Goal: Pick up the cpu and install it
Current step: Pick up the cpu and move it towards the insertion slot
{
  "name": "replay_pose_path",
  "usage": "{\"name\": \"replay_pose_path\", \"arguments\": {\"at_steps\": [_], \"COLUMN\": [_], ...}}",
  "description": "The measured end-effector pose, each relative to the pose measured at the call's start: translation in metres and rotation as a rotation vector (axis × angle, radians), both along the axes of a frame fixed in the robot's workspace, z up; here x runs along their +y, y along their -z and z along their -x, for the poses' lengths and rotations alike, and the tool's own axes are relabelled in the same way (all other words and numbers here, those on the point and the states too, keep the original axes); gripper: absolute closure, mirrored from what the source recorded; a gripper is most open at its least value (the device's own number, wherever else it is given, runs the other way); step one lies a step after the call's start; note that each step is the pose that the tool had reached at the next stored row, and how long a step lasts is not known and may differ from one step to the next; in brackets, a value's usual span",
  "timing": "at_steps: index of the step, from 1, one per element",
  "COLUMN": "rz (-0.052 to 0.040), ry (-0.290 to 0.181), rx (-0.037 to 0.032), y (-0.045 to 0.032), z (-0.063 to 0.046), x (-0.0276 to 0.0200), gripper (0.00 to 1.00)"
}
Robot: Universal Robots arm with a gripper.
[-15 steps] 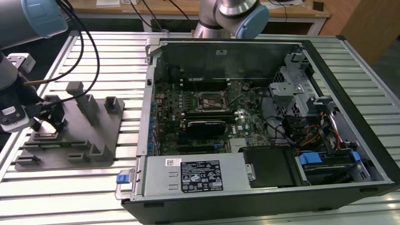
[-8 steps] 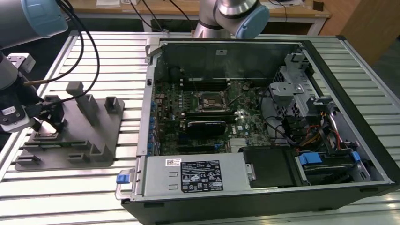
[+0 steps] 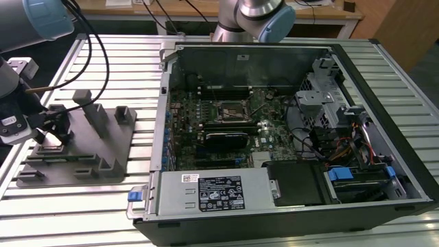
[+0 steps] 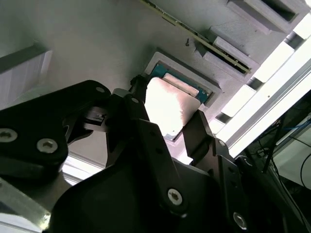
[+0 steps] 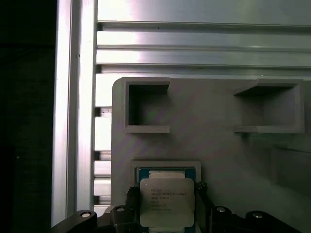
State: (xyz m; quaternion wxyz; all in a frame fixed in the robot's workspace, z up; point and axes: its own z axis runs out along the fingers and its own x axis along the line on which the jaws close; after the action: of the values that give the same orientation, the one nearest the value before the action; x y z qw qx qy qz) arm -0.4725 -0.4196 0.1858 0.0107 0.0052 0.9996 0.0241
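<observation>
Down at the exterior view's left, finding the gripper (image 3: 48,138) low over the grey fixture plate (image 3: 110,172) on the slatted metal surface (image 3: 75,211). Closing in through the second wrist view: black fingers (image 4: 195,130) pressed against two opposite edges of the cpu (image 4: 170,108), clamped on it from either side. Same story in the first wrist view, with the cpu (image 5: 166,203) silver lid up, squarely between the two tips, a strip of green board peeking out around it. Sitting right at its square recess (image 5: 166,166) in the plate, near the plate's edge; cannot tell whether lifted clear of the recess or seated in it. Beyond it on the plate, two hollow box-shaped pockets (image 5: 146,108), side by side. Over at the exterior view's right, well apart from the gripper, an open computer case (image 3: 384,103) lying on its side, motherboard (image 3: 205,123) exposed, dark square socket (image 3: 231,109) with its metal frame near the board's middle.
</observation>
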Motion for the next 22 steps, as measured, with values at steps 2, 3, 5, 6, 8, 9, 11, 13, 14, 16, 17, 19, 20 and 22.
{"name": "replay_pose_path", "arguments": {"at_steps": [2, 3, 5, 6, 8, 9, 11, 13, 14, 16, 17, 19, 20, 22], "rz": [0.0000, 0.0000, 0.0000, 0.0001, -0.0001, 0.0000, 0.0000, 0.0000, 0.0000, 0.0000, 0.0000, 0.0000, 0.0000, -0.0001], "ry": [0.000, 0.000, 0.000, 0.000, 0.000, 0.000, 0.000, 0.000, 0.000, 0.000, 0.000, 0.000, 0.000, 0.000], "rx": [0.0000, 0.0001, 0.0000, 0.0001, 0.0000, 0.0001, 0.0001, 0.0001, 0.0001, 0.0000, 0.0001, 0.0000, 0.0001, 0.0000], "y": [-0.0028, -0.0044, -0.0072, -0.0086, -0.0117, -0.0135, -0.0172, -0.0206, -0.0222, -0.0247, -0.0261, -0.0290, -0.0307, -0.0342], "z": [0.000, 0.000, 0.000, 0.000, 0.000, 0.000, 0.000, 0.000, 0.000, 0.000, 0.000, 0.000, 0.000, 0.000], "x": [0.0000, 0.0000, 0.0000, 0.0000, 0.0000, 0.0000, 0.0000, 0.0000, 0.0000, 0.0000, 0.0000, 0.0000, 0.0000, 0.0000], "gripper": [0.46, 0.46, 0.46, 0.46, 0.46, 0.46, 0.46, 0.46, 0.46, 0.46, 0.46, 0.46, 0.46, 0.46]}}
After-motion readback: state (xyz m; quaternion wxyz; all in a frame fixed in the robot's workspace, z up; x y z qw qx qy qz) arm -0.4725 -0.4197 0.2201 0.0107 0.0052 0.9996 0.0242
